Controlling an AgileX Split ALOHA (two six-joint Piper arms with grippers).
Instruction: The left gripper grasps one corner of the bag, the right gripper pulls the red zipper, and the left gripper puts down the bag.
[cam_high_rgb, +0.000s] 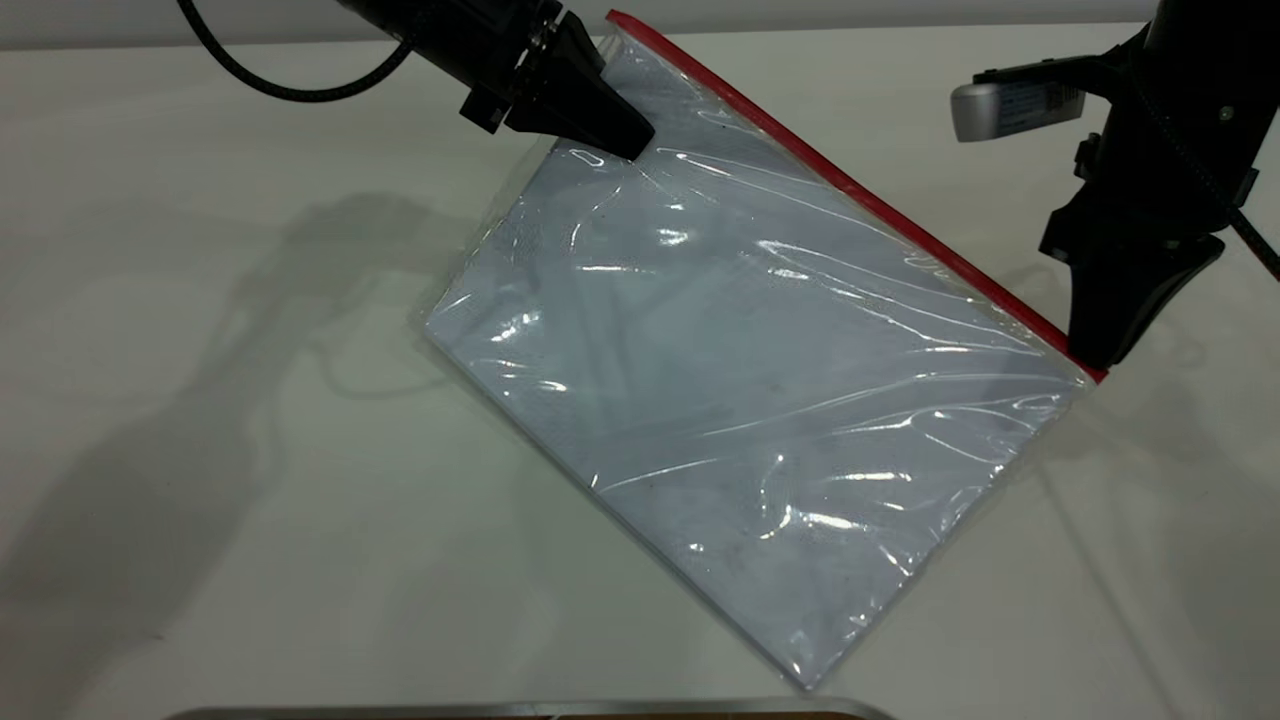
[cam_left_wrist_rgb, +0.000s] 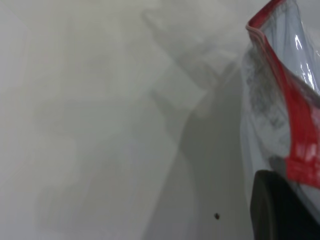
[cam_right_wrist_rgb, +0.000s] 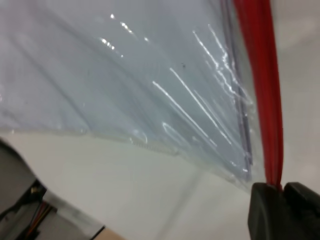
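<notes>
Left claw (cam_high_rgb: 625, 140) was clamped on the bag (cam_high_rgb: 740, 380) near its top corner (cam_high_rgb: 625, 35), holding that end lifted off the surface (cam_high_rgb: 200, 400); the bag hung tilted, lower corner toward the front edge. Left wrist view showed the red zipper (cam_high_rgb: 860, 195) strip right by the claw's tip, plastic bunched there.

Right claw (cam_high_rgb: 1100, 350) sat at the far end of the zipper, at the bag's right corner. In the right wrist view its fingers (cam_right_wrist_rgb: 267, 212) were pinched together with the red strip running straight into them, so it was closed on the zipper. Slider tab itself was hidden inside the grip.

Progress, as I judged it: corner grasp done, zipper pull at or near end of travel. Couldn't confirm whether the seam was fully run. Left: right claw lets go, left claw releases the bag.

Count: one bag, one zipper, two claws, both engaged.
</notes>
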